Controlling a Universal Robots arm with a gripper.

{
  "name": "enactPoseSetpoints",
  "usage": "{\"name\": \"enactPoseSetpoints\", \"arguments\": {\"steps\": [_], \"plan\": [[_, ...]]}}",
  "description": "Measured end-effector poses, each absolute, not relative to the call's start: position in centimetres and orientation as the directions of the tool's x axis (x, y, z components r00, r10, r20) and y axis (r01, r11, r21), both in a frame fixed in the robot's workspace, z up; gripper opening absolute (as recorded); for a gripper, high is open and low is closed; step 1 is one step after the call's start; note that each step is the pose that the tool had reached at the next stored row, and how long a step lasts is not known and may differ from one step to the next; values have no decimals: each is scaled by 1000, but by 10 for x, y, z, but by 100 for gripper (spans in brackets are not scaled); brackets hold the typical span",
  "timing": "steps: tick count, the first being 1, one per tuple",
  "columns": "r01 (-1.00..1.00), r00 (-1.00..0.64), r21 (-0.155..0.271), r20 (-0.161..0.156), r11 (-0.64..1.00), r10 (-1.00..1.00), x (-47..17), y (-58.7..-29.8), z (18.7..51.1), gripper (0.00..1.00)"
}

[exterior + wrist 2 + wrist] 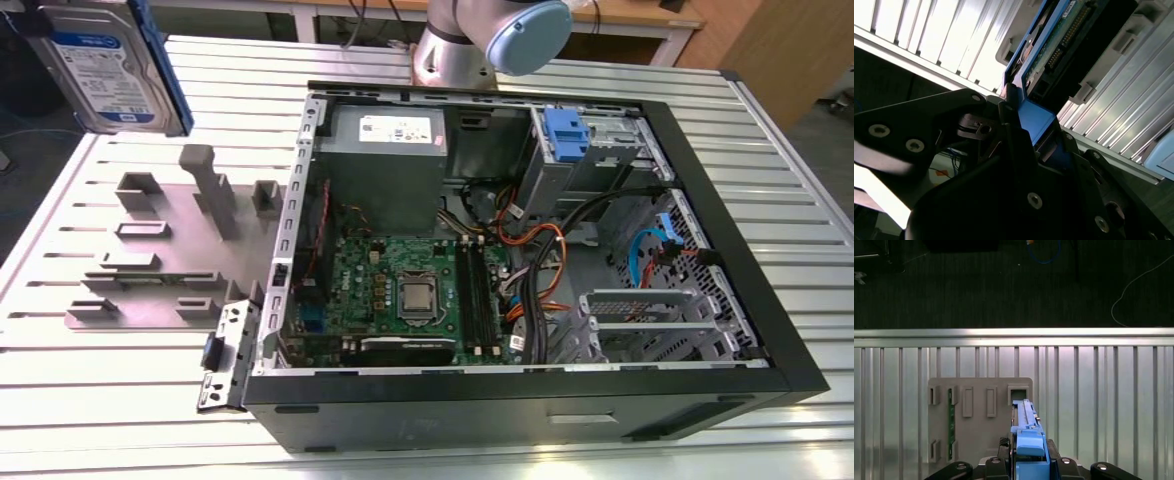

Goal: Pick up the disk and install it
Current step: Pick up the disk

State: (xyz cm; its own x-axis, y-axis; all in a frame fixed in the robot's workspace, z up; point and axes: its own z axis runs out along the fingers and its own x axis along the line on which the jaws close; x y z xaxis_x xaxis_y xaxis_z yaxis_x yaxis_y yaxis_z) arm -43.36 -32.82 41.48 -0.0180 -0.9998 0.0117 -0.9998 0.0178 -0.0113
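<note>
One slatted aluminium table [134, 400] carried everything, its silver ribs catching long streaks of light. On it sat one black computer case [534, 405], side panel off and open upward, holding one grey power supply [387, 165], one green motherboard [400, 280] and one blue bracket [566, 135] on the drive bay at the far corner toward the exterior view's right. One arm [467, 40] rose from behind the case. One grey fixture plate [147, 270] lay just beside the case wall on the exterior view's left, with several upright holders and shallow slots on it.

There was one disk [107, 70] – held up in the air at the exterior view's far left, label facing out, well apart from the case and its drive bay. In the first wrist view the disk [1025, 415] showed edge-on above the fixture plate [979, 420], near the table's outer rail. The air around it was open on all sides.

The gripper [1034, 125] was closed on the disk's blue end tab – its black fingers [1009, 130] pressed against the tab, with the disk's [1064, 35] circuit-board side running away from them. In the first wrist view the gripper [1030, 465] had the same tab squeezed between its jaws.

Beyond the table's edge lay dark carpeted floor [979, 290] with one blue cable [1044, 252] and one pale cable [1139, 282] loose on it.
</note>
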Motion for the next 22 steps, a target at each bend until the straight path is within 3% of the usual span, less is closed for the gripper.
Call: {"name": "enactPoseSetpoints", "arguments": {"steps": [22], "plan": [[-1000,-18,-11,12,18,-1000,-434,-328,424,36]]}}
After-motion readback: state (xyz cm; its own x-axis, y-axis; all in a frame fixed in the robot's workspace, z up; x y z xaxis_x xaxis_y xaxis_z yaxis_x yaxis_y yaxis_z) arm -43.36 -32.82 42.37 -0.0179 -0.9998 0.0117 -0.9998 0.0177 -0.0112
